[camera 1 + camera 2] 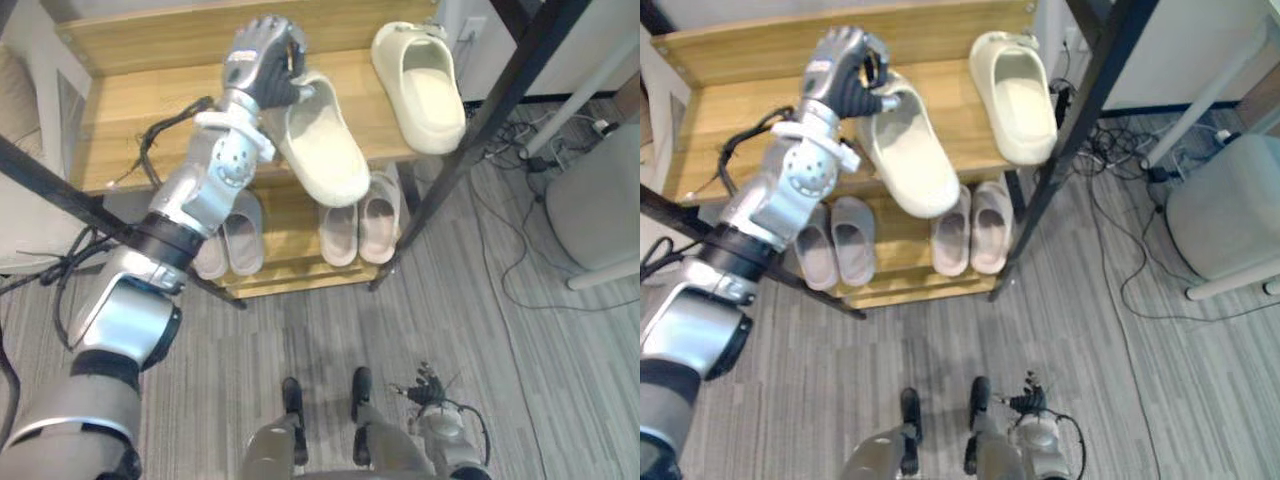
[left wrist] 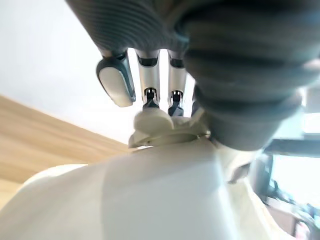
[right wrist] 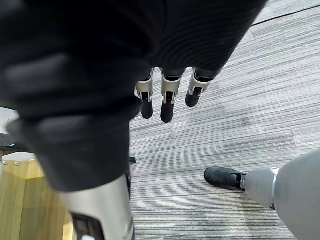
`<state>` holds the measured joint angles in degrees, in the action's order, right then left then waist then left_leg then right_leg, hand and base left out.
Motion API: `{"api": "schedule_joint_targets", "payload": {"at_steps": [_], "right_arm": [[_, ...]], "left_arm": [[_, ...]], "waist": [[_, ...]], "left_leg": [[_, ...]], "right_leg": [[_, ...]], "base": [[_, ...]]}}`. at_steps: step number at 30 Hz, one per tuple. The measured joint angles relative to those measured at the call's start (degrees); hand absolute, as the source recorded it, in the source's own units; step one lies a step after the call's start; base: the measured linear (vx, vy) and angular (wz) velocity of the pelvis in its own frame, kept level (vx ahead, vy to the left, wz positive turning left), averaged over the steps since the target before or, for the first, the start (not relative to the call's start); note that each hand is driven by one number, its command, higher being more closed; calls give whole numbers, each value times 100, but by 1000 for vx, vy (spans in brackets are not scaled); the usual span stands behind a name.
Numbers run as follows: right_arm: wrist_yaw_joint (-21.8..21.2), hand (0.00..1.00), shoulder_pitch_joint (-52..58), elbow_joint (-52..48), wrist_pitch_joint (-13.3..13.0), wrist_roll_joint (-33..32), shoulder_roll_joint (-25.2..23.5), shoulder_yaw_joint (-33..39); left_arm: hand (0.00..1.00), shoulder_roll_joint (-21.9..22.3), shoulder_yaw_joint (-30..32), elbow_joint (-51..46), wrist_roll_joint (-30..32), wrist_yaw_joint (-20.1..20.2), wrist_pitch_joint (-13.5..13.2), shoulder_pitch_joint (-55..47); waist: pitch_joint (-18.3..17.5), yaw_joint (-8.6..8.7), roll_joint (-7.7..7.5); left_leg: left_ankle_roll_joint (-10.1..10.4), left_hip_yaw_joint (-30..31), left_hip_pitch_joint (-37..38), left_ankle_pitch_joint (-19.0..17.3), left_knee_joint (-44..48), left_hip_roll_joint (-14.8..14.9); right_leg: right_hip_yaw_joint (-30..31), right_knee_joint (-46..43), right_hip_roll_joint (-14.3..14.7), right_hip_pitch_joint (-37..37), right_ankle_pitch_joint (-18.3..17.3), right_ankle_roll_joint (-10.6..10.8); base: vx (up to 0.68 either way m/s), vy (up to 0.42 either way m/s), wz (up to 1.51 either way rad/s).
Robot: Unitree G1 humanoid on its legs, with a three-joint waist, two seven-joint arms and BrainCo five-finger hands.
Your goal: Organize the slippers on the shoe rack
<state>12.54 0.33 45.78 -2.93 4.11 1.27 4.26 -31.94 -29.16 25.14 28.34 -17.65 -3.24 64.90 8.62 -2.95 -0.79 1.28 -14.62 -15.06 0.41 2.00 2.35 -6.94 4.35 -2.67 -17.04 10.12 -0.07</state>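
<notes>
- Step in hand: the robot's left hand [image 1: 265,60] has its fingers curled over the heel rim of a cream moulded-foam slipper [image 1: 325,140] on the top board of the light-wood, black-framed shoe rack [image 1: 140,120]. The left wrist view shows the dark-tipped fingers [image 2: 150,85] clamped on that rim.
- Position: the held slipper lies askew, with its toe overhanging the board's front edge.
- Mate: a second cream foam slipper [image 1: 420,85] lies just beside it, straighter, with its toe at the front edge.
- Next move (judgement): draw the heel back and turn the slipper parallel to its mate.
- Open room: bare board lies to the left. To the right, the mate and a black slanting post [image 1: 480,130] leave little space.
- Lower shelf: two pairs of pale pinkish slippers [image 1: 360,220] sit below.
- The right hand [image 3: 167,100] hangs over grey striped flooring [image 3: 250,100], fingers relaxed and apart.
</notes>
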Motion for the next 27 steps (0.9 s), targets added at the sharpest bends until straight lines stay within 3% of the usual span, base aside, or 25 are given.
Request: {"api": "schedule_joint_targets", "payload": {"at_steps": [7, 22, 23, 27], "right_arm": [[158, 0, 26, -6, -94, 31, -1, 0], [216, 0, 84, -226, -118, 33, 61, 4], [216, 0, 80, -227, -119, 33, 70, 4], [218, 0, 80, -232, -122, 33, 93, 4]], "left_arm": [[100, 0, -214, -205, 581, -250, 71, 8], [100, -25, -51, 51, 642, -481, 311, 450], [0, -26, 23, 57, 642, -492, 327, 530], [0, -26, 172, 158, 644, -579, 416, 617]], "waist": [[2, 26, 8], [10, 88, 15], [10, 89, 15], [11, 104, 14]], "left_leg": [[-29, -81, -107, -22, 24, -31], [-126, -295, -379, -252, 357, -35], [-134, -307, -444, -269, 436, -24], [-143, -347, -475, -303, 522, -9]], "right_leg": [[105, -1, -23, -136, 25, 33], [310, -19, -73, -352, 117, 141], [318, -31, -75, -396, 120, 145], [355, -37, -78, -407, 135, 165]], "base": [[36, 17, -6], [17, 7, -6], [0, 0, 0], [16, 1, -4]]}}
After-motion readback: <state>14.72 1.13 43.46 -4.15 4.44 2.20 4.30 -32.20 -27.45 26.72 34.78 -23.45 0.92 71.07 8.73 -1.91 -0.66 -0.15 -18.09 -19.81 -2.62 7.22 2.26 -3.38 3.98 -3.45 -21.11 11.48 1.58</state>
